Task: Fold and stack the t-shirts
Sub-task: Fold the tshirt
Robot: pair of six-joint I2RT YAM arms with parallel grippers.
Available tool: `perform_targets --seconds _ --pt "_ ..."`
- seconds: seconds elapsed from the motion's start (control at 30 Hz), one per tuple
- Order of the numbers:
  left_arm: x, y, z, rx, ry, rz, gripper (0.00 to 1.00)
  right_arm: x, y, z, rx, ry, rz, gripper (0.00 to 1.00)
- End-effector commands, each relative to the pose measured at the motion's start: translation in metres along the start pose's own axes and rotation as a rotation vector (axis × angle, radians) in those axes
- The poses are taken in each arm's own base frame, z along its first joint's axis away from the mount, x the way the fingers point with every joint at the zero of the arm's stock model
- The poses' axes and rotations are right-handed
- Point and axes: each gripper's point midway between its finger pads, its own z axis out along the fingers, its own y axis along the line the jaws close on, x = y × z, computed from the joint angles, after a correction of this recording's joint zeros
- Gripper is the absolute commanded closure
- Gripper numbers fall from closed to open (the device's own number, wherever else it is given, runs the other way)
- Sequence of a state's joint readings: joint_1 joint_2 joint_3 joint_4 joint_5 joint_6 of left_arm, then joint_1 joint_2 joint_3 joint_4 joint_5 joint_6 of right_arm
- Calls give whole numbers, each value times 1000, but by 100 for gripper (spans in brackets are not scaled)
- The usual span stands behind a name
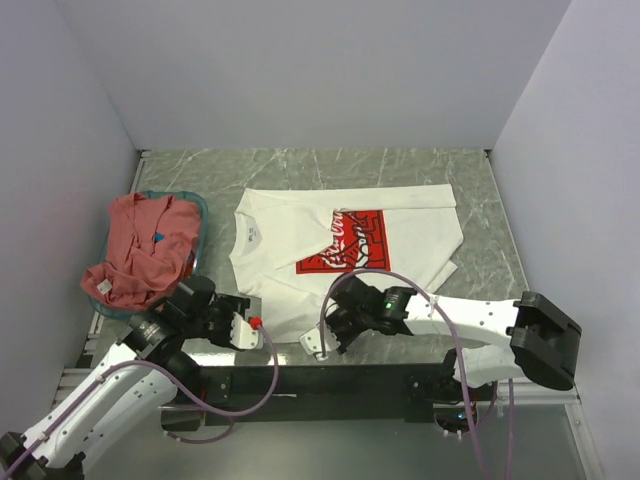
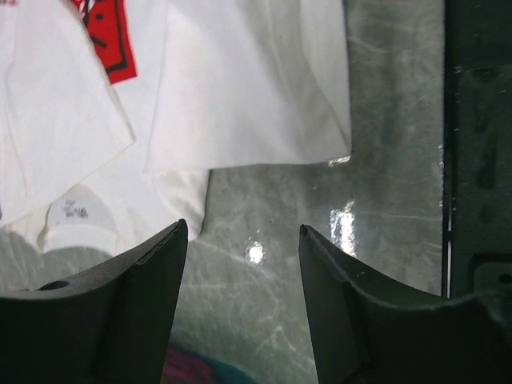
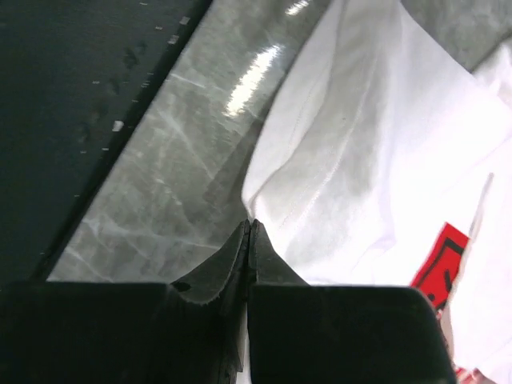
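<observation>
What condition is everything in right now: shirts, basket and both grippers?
white t-shirt: laid out on the table, print up
salmon-red t-shirt: crumpled, heaped in the basket
basket: holds that shirt, which spills over its rim
left gripper: open, empty
right gripper: shut at the white t-shirt's near edge

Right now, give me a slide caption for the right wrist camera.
Right claw closed at the hem of the white t-shirt on the grey table.

Basket (image 1: 200, 208) blocks left of t-shirt (image 1: 290, 250); marble (image 1: 485, 200) right open.
</observation>
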State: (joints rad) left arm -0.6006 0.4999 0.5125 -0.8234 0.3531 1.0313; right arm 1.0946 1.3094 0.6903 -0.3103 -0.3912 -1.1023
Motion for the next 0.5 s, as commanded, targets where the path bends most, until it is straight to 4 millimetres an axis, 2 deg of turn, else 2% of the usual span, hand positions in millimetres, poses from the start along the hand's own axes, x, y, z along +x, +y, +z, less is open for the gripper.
perform_targets --seconds 0.0,0.1,0.2,0.23,0.27,0.33,0.47 --pt "-24 -5 8 63 -105 72 37 0 27 1 -87 -48 -5 100" --pt "-31 -11 13 114 -128 126 38 -4 26 1 -99 -94 44 100" --pt "-28 -20 23 166 -107 180 38 -5 7 -9 -57 -149 117 100" --pt "-21 -21 28 178 -75 184 38 -5 1 -12 -42 -158 140 100" --pt "-17 -23 31 189 -58 215 38 -2 -11 -19 -11 -172 168 100" --pt "-18 -25 39 196 -62 226 38 2 -22 -25 20 -180 197 100" --pt "-21 -32 47 221 -86 247 37 14 -32 -29 37 -191 251 100"
